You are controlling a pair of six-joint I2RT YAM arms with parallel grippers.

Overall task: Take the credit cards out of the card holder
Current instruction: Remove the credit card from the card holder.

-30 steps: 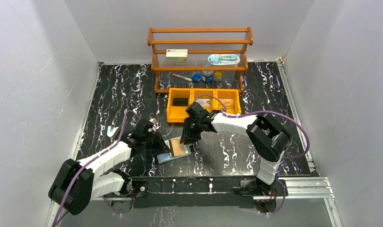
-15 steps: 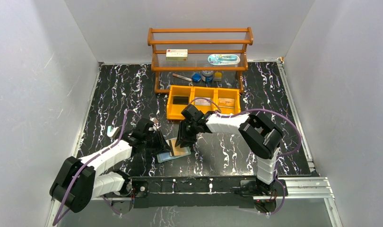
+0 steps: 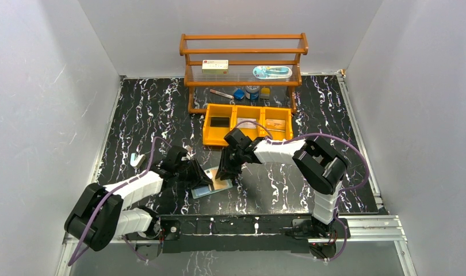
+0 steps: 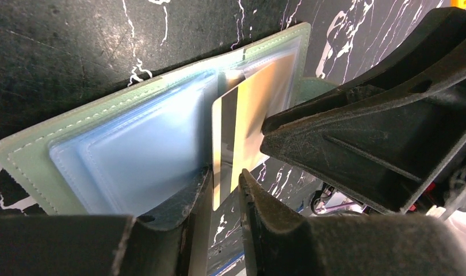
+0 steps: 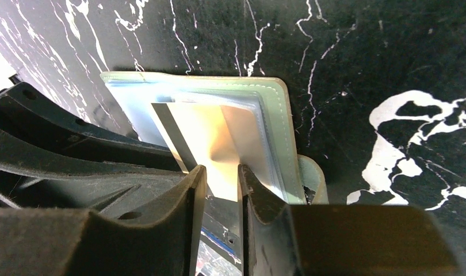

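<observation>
The sage-green card holder (image 3: pixel 203 190) lies open on the black marble table, pale blue pockets up. It also shows in the left wrist view (image 4: pixel 104 155) and the right wrist view (image 5: pixel 274 115). An orange-tan credit card (image 3: pixel 221 184) with a dark stripe sticks partly out of a pocket (image 4: pixel 253 115) and looks slightly bowed (image 5: pixel 202 138). My left gripper (image 3: pixel 201 177) is low over the holder's left half, jaws a narrow gap apart, the card's end showing in the gap (image 4: pixel 226 190). My right gripper (image 3: pixel 228 175) stands over the card, jaws also narrowly apart (image 5: pixel 221 175); the card lies face-on, not pinched.
An orange three-compartment bin (image 3: pixel 206 137) stands just behind, with a dark card (image 3: pixel 220 122) and other cards (image 3: pixel 276 123) in it. A wooden rack (image 3: pixel 244 52) at the back holds a white box (image 3: pixel 214 66) and small items. A small white object (image 3: pixel 137 160) lies at the left.
My right gripper has stayed about where it was, over the holder. The orange-tan card now shows sticking out of its pocket. My left gripper has shifted slightly right on the holder.
</observation>
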